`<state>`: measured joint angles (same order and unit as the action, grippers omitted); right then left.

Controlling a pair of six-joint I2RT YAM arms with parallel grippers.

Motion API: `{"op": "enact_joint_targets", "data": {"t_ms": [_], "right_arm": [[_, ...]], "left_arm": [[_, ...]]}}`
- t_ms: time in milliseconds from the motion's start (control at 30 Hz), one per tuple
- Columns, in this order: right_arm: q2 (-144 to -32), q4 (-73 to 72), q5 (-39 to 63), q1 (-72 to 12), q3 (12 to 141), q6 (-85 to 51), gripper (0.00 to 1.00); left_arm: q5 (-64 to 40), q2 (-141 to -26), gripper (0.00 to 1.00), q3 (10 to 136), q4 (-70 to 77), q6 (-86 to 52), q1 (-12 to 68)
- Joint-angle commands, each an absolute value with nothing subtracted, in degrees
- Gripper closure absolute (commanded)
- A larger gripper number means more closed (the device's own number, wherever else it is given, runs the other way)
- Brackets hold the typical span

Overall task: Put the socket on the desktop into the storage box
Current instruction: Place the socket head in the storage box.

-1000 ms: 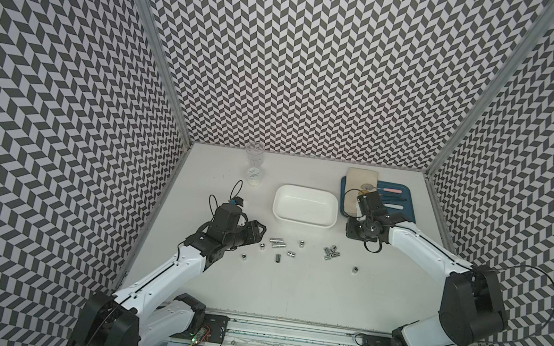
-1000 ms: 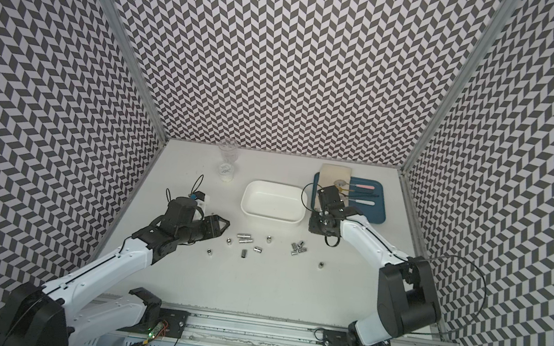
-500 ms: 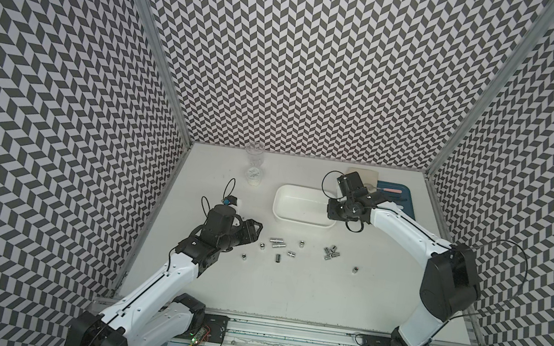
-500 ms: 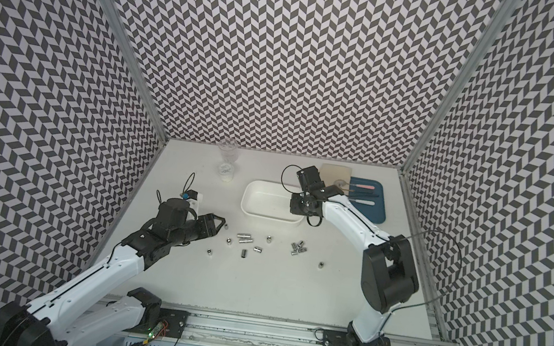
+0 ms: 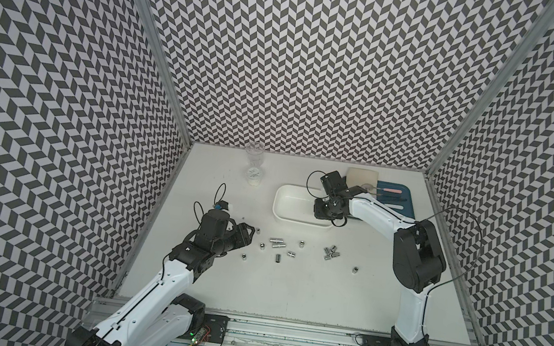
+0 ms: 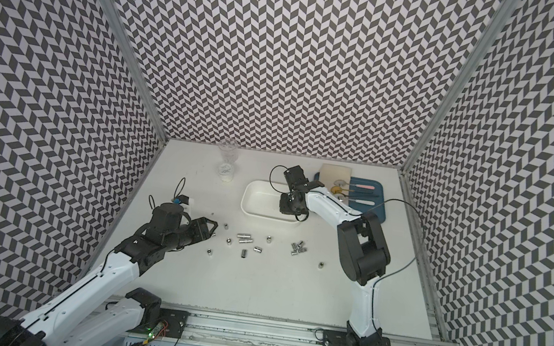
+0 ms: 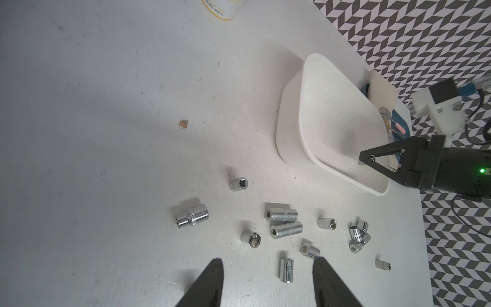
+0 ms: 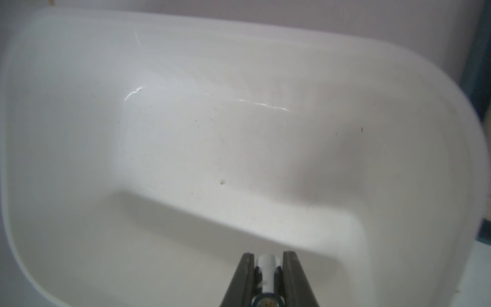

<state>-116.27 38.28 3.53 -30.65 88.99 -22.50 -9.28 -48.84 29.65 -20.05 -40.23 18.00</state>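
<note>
Loose single sockets [image 5: 301, 244]: ten
Socket cluster [image 5: 330, 253], right: one, roughly four pieces, unclear
Held socket [image 8: 267, 267]: one
Storage box [image 5: 291, 201]: one
Glass cup [image 5: 254, 163]: one
Blue tray [image 5: 408, 209]: one
Cloth [image 5: 361, 175]: one
Robot arms [image 5: 375, 212]: two

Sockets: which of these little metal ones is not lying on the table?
The socket pinched in the right tool, over the white box. The other sockets lie loose on the table.
</note>
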Motion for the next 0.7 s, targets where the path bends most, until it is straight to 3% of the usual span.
{"op": "enact_joint_targets", "data": {"t_ms": [0, 267, 500, 667], "right_arm": [[-117.75, 36.39, 4.45, -31.11, 90.7, -22.24, 0.81], [-118.93, 35.34, 5.37, -31.12, 90.35, -22.24, 0.79], [-116.99, 35.33, 4.75, -31.11, 90.0, -22.41, 0.65], [-114.31, 35.34, 4.26, -31.11, 89.33, -22.48, 0.64]], "left_arm": [[-8.5, -48.25, 0.43, 28.48, -21.1, -41.21, 17.41], [-8.52, -48.91, 0.43, 27.95, -20.92, -41.66, 17.07], [-8.48, -49.1, 0.43, 27.86, -20.92, -41.76, 16.96], [-8.36, -49.05, 0.43, 27.83, -21.0, -41.75, 16.88]]}}
